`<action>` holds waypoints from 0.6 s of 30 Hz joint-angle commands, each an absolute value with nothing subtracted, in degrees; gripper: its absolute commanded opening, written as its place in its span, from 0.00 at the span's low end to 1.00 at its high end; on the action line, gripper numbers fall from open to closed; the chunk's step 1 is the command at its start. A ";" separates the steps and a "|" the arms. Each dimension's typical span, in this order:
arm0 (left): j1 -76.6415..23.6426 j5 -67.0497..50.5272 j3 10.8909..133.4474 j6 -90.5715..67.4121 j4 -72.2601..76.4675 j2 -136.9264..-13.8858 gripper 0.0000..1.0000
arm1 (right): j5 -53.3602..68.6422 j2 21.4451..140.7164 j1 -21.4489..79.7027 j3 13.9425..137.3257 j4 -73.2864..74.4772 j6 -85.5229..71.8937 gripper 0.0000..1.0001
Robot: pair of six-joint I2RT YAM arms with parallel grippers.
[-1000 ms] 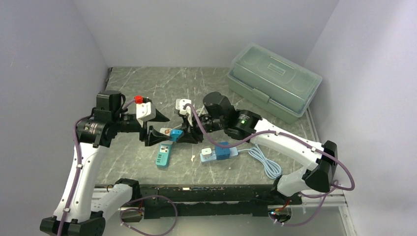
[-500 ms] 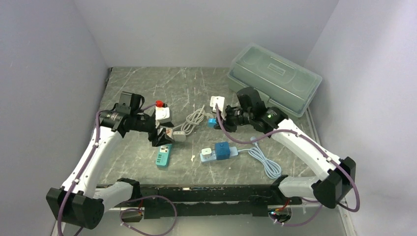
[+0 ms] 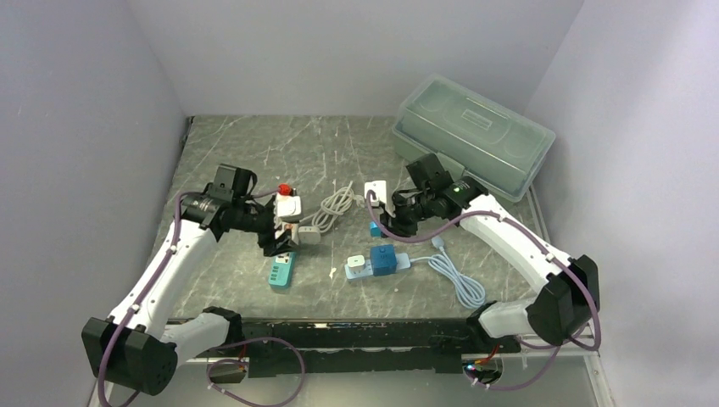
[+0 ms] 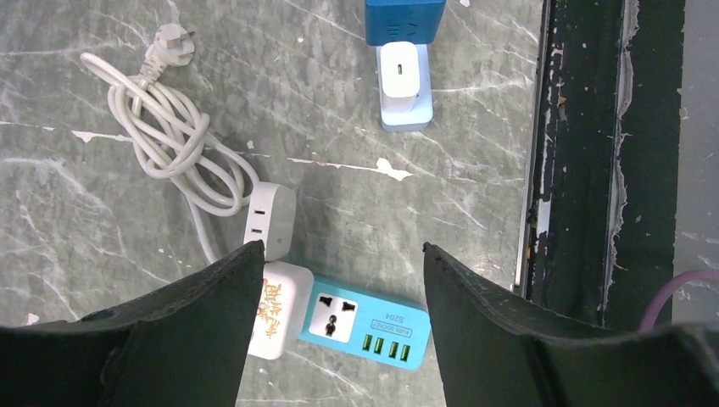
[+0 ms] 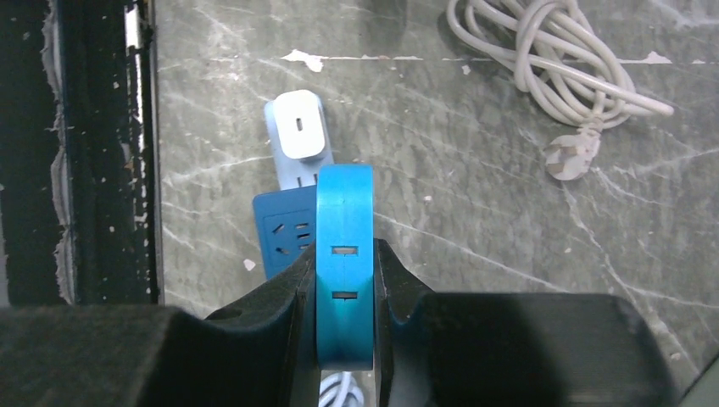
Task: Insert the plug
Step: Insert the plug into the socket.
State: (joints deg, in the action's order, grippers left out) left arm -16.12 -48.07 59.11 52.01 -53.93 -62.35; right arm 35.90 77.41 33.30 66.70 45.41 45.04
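Note:
A blue plug [image 5: 345,254] with two slots in its face is clamped between my right gripper's [image 5: 345,253] fingers; in the top view this plug [image 3: 374,229] hangs well above the table. Below it lies a light-blue power strip [image 3: 360,270] carrying a dark blue cube socket [image 5: 284,231] and a white charger [image 5: 303,136]. My left gripper [image 4: 342,254] is open, with nothing between its fingers. It hovers over a teal socket strip [image 4: 365,326] that has a white plug body [image 4: 280,309] at its end.
A coiled white cable [image 3: 337,203] with a wall plug [image 4: 174,38] lies mid-table, ending in a white adapter [image 4: 270,220]. A pale blue cable [image 3: 458,280] loops at the right. A green lidded box [image 3: 470,140] stands back right. The black front rail [image 4: 585,170] runs along the near edge.
My right arm has drawn away from the left one. My right gripper carried the blue plug rightward and then lowered it toward the power strip. My left gripper came down over the teal socket strip.

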 commanded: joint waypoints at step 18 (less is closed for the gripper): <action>-16.52 -47.28 53.91 47.38 -50.25 -55.65 0.73 | 46.86 65.81 32.45 50.32 31.01 45.47 0.00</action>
State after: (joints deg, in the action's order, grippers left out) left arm -16.23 -47.03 54.72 49.60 -52.16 -57.58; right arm 43.86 67.20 32.64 51.03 35.99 44.93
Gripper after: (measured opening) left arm 0.727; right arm 0.244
